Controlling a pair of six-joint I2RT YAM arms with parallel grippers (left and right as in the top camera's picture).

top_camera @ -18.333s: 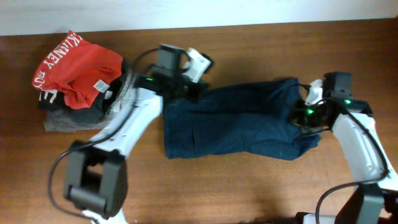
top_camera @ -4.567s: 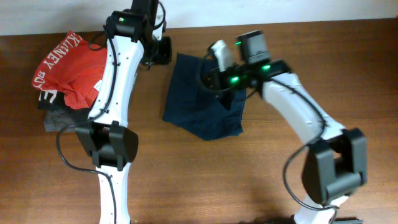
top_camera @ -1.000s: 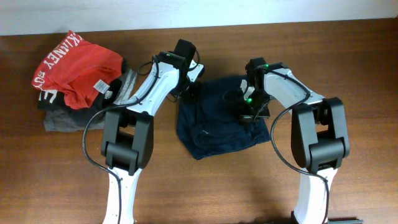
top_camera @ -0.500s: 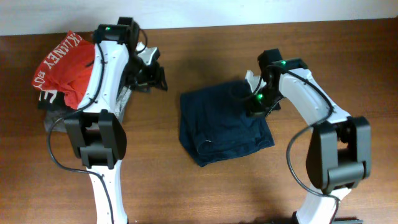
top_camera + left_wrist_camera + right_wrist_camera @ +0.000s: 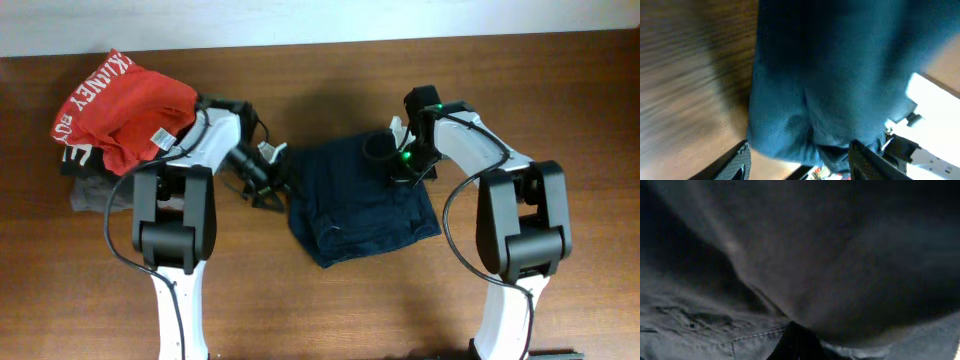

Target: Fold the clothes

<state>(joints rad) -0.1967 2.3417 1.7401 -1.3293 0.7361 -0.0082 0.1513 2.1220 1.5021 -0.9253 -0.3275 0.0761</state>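
**Left gripper [image 5: 268,182] spread wide, right gripper [image 5: 396,170] closed tight**

From overhead I see my left arm rise from its base, bend over the left of the table and come back toward the middle. Its gripper lies low, just beside the left edge of the large plain dark navy-blue garment of soft cloth [image 5: 355,205]. On the blurred left wrist camera its black fingers [image 5: 741,161] stand well apart, with the garment's edge ahead of them and nothing clamped.

My right arm arches over the same way, and its gripper sits on the garment's back right part. That wrist camera is filled with dark cloth, and the fingertips meet in one dark point. Whether a fold is pinched there I cannot tell.

The garment lies folded into a rough rectangle at the middle of the brown wooden table [image 5: 560,100]. Well to the left, beyond my left arm, a crumpled red garment with white lettering [image 5: 125,110] rests on a grey folded garment [image 5: 92,198].
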